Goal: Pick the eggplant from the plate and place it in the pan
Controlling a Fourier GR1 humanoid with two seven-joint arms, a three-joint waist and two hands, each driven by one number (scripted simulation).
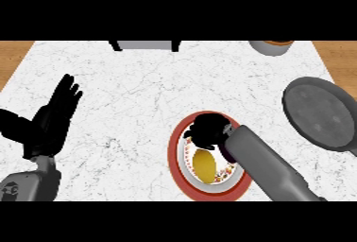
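Note:
A red-rimmed plate [178, 163] with a patterned white inside and a yellow middle lies on the marble counter, right of centre and near the front. My right hand [206, 130] is down over the plate's far part with its fingers curled. A dark purple sliver of the eggplant [225, 154] shows beside my wrist, and the hand hides the rest of it. The dark grey round pan [319, 113] sits at the counter's right edge, apart from the plate. My left hand [50, 120] rests open at the left, fingers up.
A grey appliance [146, 45] with black feet stands at the counter's far edge. A round brown-topped pot [273, 46] is at the far right. Wood [14, 56] borders the marble on both sides. Bare marble lies between the plate and the pan.

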